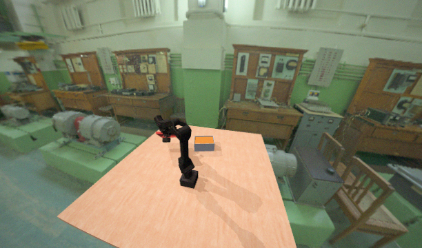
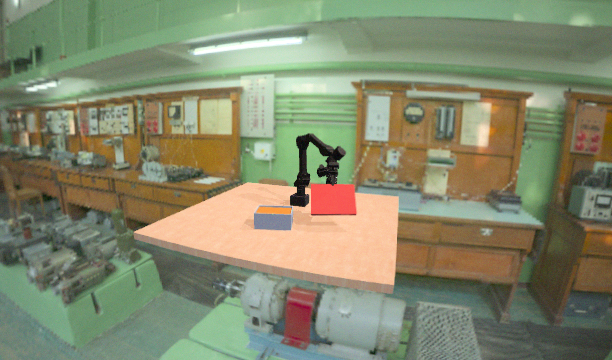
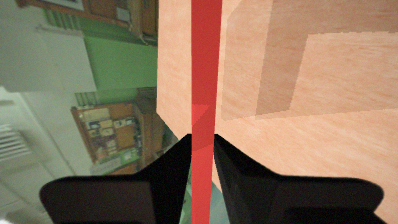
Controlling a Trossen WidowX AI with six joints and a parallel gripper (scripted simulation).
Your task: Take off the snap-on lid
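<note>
The red lid (image 1: 160, 133) (image 2: 333, 200) (image 3: 206, 50) is off the box and held above the table, beside the box. It is tilted, with one broad face toward the exterior camera; the wrist view shows it edge-on as a narrow strip. My gripper (image 2: 332, 183) (image 3: 202, 138) is shut on the lid's edge. In the top view the fingertips cannot be made out. The blue-grey storage box (image 1: 204, 147) (image 2: 273, 222) stands upright and open on the table, its orange inside showing. The box is outside the wrist view.
The wooden table (image 1: 163, 207) (image 2: 211, 235) (image 3: 340, 165) carries the arm's base (image 1: 189, 180) (image 2: 299, 200) and the box. The lid hangs toward the table's far left part in the top view. Shadows of the arm and lid fall on the table.
</note>
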